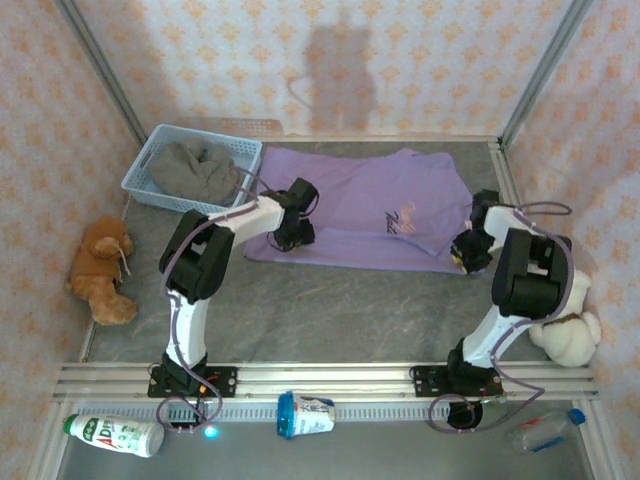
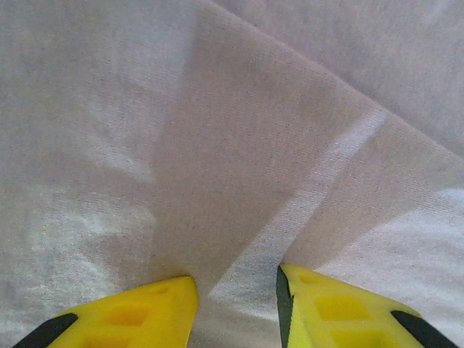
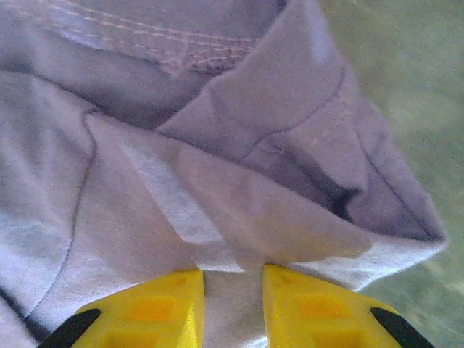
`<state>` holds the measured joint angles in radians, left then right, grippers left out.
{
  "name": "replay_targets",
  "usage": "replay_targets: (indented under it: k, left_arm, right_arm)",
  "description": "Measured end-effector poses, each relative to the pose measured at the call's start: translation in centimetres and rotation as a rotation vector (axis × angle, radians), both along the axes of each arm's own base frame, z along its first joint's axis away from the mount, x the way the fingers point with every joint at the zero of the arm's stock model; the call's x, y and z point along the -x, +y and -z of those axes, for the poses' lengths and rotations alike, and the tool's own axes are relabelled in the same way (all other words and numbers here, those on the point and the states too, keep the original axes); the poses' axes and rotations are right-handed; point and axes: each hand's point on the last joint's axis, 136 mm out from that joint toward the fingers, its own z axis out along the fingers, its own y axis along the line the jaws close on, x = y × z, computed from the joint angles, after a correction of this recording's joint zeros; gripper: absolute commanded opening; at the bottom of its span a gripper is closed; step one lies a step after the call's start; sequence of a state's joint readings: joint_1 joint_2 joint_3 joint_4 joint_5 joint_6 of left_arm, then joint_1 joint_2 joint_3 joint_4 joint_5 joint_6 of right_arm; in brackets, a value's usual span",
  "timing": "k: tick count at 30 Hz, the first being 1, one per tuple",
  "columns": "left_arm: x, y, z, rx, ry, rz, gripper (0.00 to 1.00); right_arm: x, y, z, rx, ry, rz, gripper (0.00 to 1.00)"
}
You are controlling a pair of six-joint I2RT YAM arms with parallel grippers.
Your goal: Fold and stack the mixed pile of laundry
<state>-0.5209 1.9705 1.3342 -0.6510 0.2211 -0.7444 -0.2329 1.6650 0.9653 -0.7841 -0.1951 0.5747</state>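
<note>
With the T-shirt [image 1: 350, 200] flat mid-table and the grey top [image 1: 195, 168] in the basket [image 1: 137, 178], our left gripper [image 1: 293, 232] and right gripper [image 1: 467, 250], jaws partly open, are each over its near part; next we likely lift together and fold.

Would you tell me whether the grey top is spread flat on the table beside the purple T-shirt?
No, the grey top lies bunched inside the blue basket, left of the purple T-shirt.

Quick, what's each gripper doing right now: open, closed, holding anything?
Left gripper: partly open, holding nothing, just over the purple T-shirt.
Right gripper: partly open, holding nothing, over the purple T-shirt at its edge.
</note>
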Motion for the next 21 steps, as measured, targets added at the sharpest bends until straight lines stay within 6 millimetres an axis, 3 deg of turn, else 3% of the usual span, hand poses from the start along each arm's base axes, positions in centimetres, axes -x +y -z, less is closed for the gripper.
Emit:
replay_targets:
  k: [4,7,9,12,16,21]
  left_arm:
    - [2.9,1.4,-0.2,-0.014,0.071,-0.025,0.61]
    - [3.8,2.3,-0.6,-0.036,0.104,-0.057,0.78]
    - [3.4,2.3,-1.4,-0.044,0.102,-0.073,0.99]
    - [0.6,1.4,-4.1,-0.029,0.032,-0.076,1.0]
    - [-3.8,0.4,-7.5,0.012,-0.091,-0.092,1.0]
    - [-6.4,3.2,-8.2,0.028,-0.129,-0.186,1.0]
  right_arm:
    - [3.0,1.4,-0.6,-0.038,0.028,-0.025,0.37]
    - [2.3,2.9,-2.7,-0.048,-0.041,-0.084,0.47]
    - [0.9,4.4,-4.5,-0.056,-0.108,-0.142,0.5]
    - [-0.6,7.0,-6.1,-0.077,-0.169,-0.23,0.51]
    - [-0.4,10.5,-6.1,-0.101,-0.166,-0.341,0.51]
    - [1.1,12.4,-4.1,-0.126,-0.132,-0.362,0.51]
